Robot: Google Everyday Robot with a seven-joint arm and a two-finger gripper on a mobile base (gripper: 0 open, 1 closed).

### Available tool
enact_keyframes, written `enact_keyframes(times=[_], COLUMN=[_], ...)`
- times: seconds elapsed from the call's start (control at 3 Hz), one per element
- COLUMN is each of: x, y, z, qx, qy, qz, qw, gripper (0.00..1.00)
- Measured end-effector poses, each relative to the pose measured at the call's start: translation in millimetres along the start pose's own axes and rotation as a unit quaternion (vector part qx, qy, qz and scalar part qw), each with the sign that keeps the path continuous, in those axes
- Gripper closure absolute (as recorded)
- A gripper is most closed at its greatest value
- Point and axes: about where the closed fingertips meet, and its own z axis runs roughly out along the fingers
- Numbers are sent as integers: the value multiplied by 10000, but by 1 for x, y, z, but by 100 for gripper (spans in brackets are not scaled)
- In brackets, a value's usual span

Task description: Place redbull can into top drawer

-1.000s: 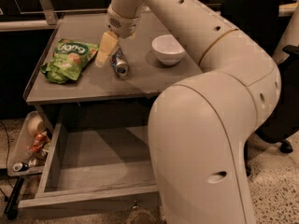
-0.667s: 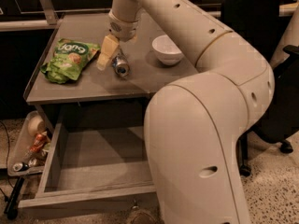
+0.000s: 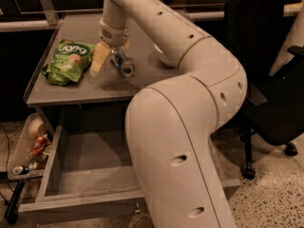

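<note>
The redbull can [image 3: 123, 65] lies on its side on the grey table [image 3: 71, 91], just right of the green snack bag [image 3: 66, 61]. My gripper [image 3: 110, 64] reaches down over the can, open. One pale yellow finger [image 3: 99, 58] stands just left of the can, and the other finger is hidden behind it. The can rests on the table and is not lifted. The top drawer [image 3: 85, 175] is pulled open below the table and is empty.
My arm [image 3: 190, 80] sweeps across the right half of the table and hides what lies there. A side tray [image 3: 19, 151] of clutter hangs at the lower left. A black office chair [image 3: 266, 80] stands to the right.
The arm has swung left and forward and now covers the white bowl. The gripper has shifted slightly left and lower over the can. The can has turned slightly.
</note>
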Motion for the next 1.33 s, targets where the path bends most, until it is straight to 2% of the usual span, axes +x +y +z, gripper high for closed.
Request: enact_keyframes(times=[0.33, 0.67, 1.33], x=[10, 10, 10], y=[-5, -5, -5], z=[4, 5, 5], qx=[49, 44, 44], qy=[-26, -17, -17], qz=[11, 12, 12], qw=[10000, 10000, 10000], gripper=[0, 19, 65])
